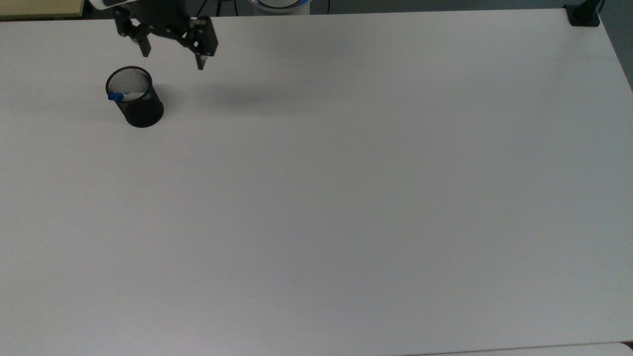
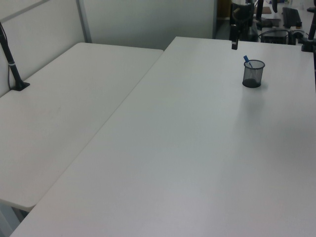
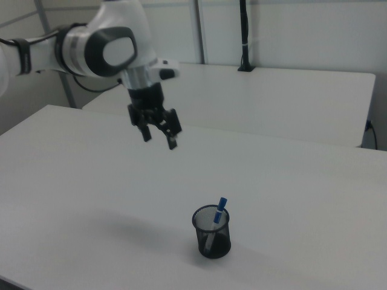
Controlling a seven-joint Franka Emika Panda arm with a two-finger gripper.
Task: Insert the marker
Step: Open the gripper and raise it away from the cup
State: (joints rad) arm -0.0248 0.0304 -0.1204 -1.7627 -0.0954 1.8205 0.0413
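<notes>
marker (image 3: 215, 225) in mesh cup (image 3: 212, 233) (blue end up) | gripper (image 3: 159, 137) spread empty, well apart above

Black wire-mesh cup (image 1: 138, 101), glossy plastic marker (image 3: 215, 219), matt table (image 1: 346, 198).
</notes>
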